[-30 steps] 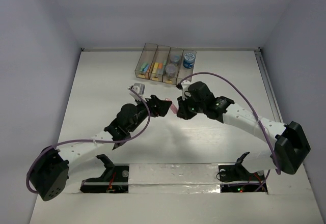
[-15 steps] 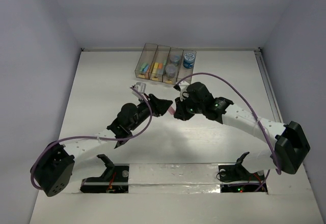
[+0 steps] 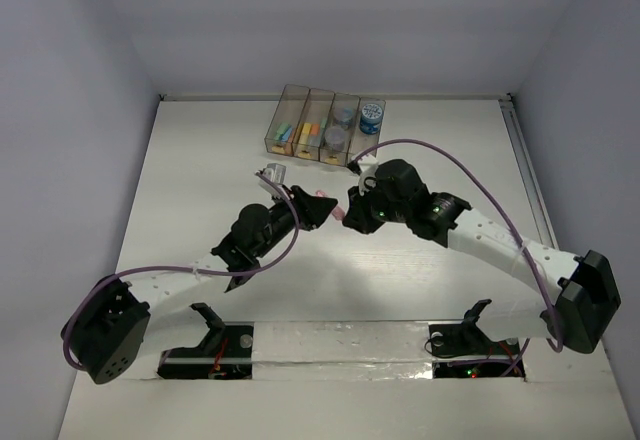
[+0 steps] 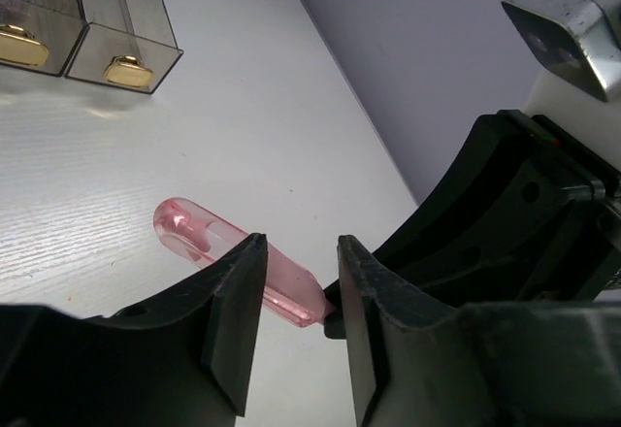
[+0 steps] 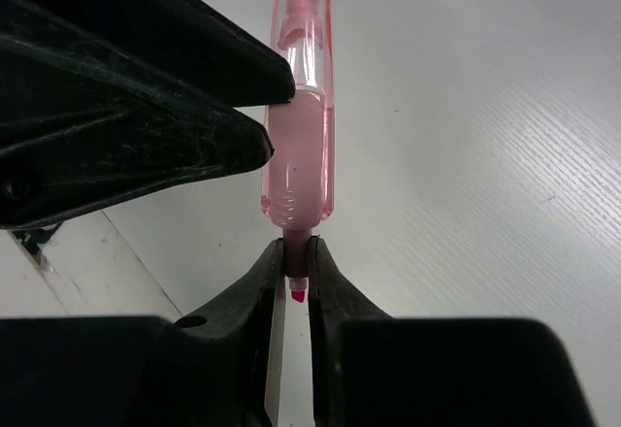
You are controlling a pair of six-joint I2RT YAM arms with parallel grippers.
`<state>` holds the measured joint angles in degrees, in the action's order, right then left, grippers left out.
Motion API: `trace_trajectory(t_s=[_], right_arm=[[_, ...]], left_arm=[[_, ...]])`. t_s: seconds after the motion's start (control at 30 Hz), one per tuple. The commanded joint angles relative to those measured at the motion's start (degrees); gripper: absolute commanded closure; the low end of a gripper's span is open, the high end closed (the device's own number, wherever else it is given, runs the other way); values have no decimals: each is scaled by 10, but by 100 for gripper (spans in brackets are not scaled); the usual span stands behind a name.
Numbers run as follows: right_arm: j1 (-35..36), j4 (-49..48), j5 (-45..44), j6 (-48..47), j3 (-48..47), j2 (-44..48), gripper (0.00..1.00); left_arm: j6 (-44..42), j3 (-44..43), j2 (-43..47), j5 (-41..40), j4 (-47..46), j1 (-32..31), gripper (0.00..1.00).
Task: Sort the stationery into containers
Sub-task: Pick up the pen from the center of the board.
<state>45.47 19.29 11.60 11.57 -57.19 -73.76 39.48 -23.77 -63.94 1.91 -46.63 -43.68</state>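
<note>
A pink marker (image 3: pixel 341 216) hangs above the table between my two grippers. My right gripper (image 3: pixel 353 217) is shut on its narrow nib end (image 5: pixel 297 264), and the marker's body (image 5: pixel 301 136) sticks out past the fingertips. My left gripper (image 4: pixel 299 245) has its jaws narrowed round the same marker (image 4: pixel 199 241). The left finger (image 4: pixel 233 301) covers part of the body, and a gap still shows beside the other finger. Whether they pinch the marker I cannot tell. The containers (image 3: pixel 325 125) stand in a row at the far edge.
The two left bins hold coloured sticks (image 3: pixel 285 132) and the two right bins hold rolls (image 3: pixel 372 115). Yellow labels (image 4: pixel 126 70) mark the bin ends. Both arms meet mid-table, with purple cables arching over them. Walls close in the table on three sides.
My left gripper has come up to the pink marker and its jaws have narrowed from wide open. The right gripper kept its hold, and its arm's elbow shifted right.
</note>
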Motion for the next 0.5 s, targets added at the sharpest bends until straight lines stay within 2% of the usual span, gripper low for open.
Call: trace_trajectory(t_s=[0.0,0.23,0.37,0.47], right_arm=[[6,-31,-2,-3,-24,21,100],[12,-19,3,-8,-28,20,100],[12,-17,1,-9,-22,21,100],[12,-23,2,-7,-21,24,100]], left_arm=[[5,13,9,-6,-17,6,66],[1,11,23,-31,-7,6,51],[0,10,28,-38,-7,6,44],[-1,7,19,-32,-9,6,42]])
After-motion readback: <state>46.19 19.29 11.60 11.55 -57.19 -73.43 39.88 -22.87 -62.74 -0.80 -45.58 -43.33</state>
